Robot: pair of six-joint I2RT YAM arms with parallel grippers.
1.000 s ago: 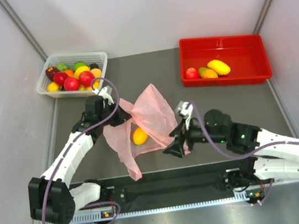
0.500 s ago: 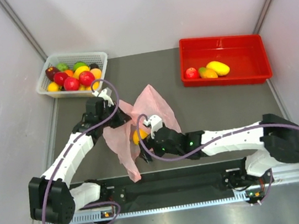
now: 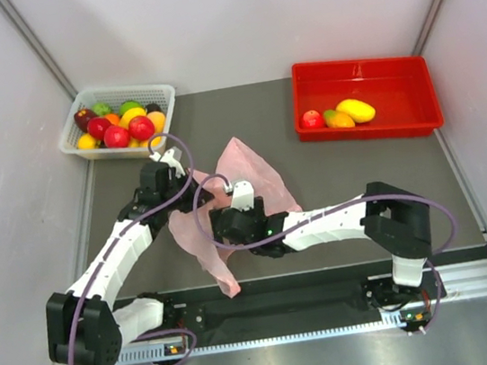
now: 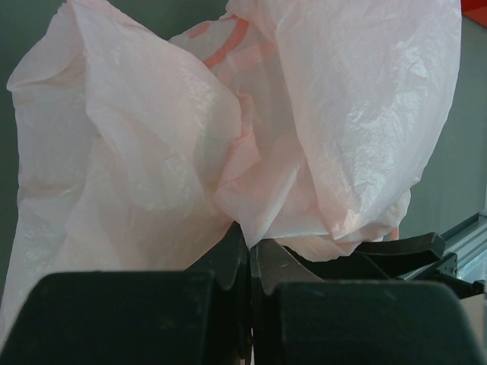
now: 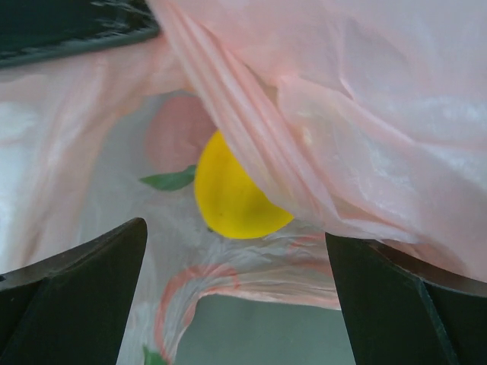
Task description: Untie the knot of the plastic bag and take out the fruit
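The pink plastic bag (image 3: 256,173) lies crumpled mid-table, one strip trailing toward the near edge. My left gripper (image 3: 192,191) is shut on a fold of the bag's film (image 4: 259,220) and holds it up. My right gripper (image 3: 223,229) is open at the bag's mouth, its fingers (image 5: 91,266) either side of a small yellow fruit (image 5: 232,201) that lies on the film inside the bag. The top view hides that fruit under the gripper. A red apple (image 3: 312,119), a mango (image 3: 338,118) and a yellow oval fruit (image 3: 357,109) lie in the red tray (image 3: 358,64). The knot shows in no view.
A white basket (image 3: 70,141) piled with several red, yellow and green fruits stands at the back left. The red tray is at the back right. Grey walls close in both sides, and a metal rail (image 3: 283,333) runs along the near edge.
My right arm swung left from the bag's right side to the bag's mouth, its jaws opening wider, and now covers the yellow fruit in the top view. The left gripper kept its hold.
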